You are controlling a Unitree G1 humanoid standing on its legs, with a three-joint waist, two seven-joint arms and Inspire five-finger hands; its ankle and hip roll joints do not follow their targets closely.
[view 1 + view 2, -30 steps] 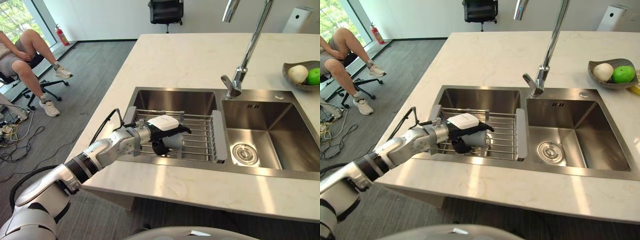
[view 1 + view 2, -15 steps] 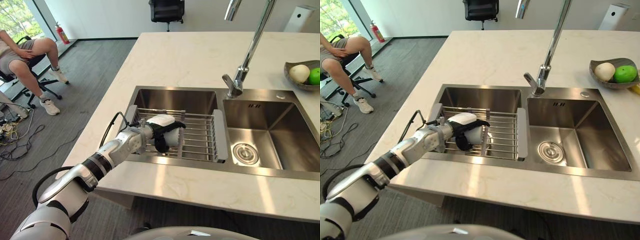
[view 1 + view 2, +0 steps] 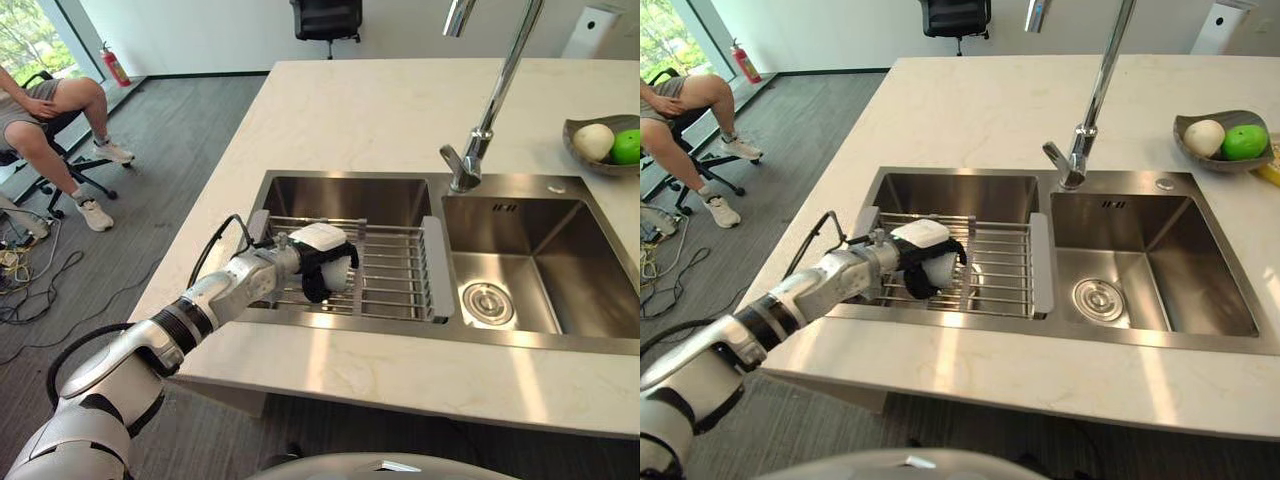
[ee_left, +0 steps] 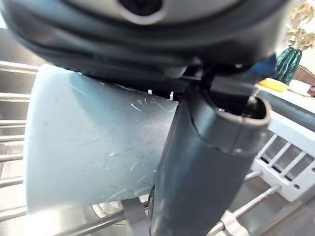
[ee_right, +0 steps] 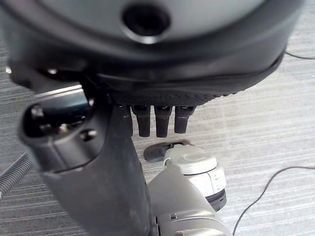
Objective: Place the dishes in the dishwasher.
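Item: pale blue-grey plastic cup (image 4: 93, 147), smooth-walled, faintly scratched, lying on its side on the steel wire drying rack (image 3: 395, 270) set over the left basin of the stainless double sink (image 3: 560, 262). Its rim and inside are hidden.

Left hand (image 3: 322, 260): dark fingers and thumb curled round the cup, white cover on top; the hand covers most of the cup in the head views.

Right hand (image 5: 147, 93): seen over grey carpet floor (image 5: 275, 123), fingers hanging straight, holding nothing.

Surroundings: chrome tap (image 3: 490, 110), top cut off; grey bowl of fruit (image 3: 1225, 140) on the pale marble counter (image 3: 380, 110); seated person (image 3: 50, 120), partly cut off.
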